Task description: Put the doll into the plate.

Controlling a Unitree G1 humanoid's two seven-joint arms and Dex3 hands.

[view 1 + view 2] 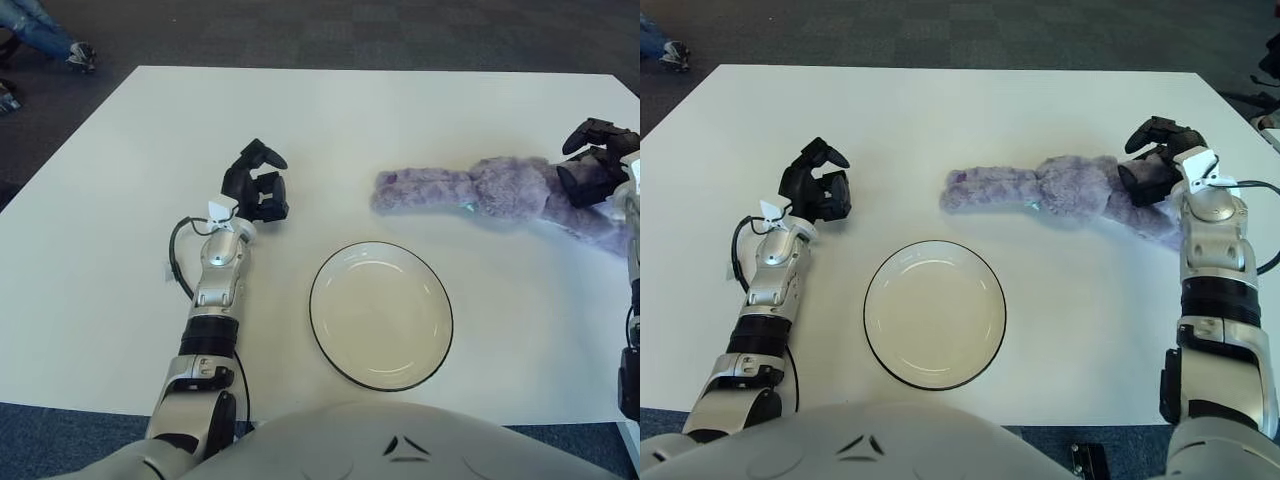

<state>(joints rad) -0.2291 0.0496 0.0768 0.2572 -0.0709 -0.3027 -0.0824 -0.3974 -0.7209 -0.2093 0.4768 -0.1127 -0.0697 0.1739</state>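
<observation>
A: In the left eye view, where do we stand? We see the purple plush doll [490, 190] stretched out flat on the white counter [100, 250] in the upper right of the frame, well apart from the plate [380, 315], which sits empty at lower centre.

B: Agreed. Our right hand [590, 172] is at the right edge, its fingers curled around the doll's right end, so we judge the grip made. The lift and the carry to the plate are all still to do.

A: And our left hand [257, 185]?

B: It shows left of centre, above and left of the plate, fingers curled with nothing in them.

A: Now the right eye view. The doll [1060, 190] lies right of centre, its left tip above the plate [935, 313] yet clear of its dark rim. The right hand [1155, 160] clasps the far right part of the plush.

B: The left hand [816, 180] shows at upper left, idle. As for writing, we find no brand, label or lettering anywhere.
</observation>
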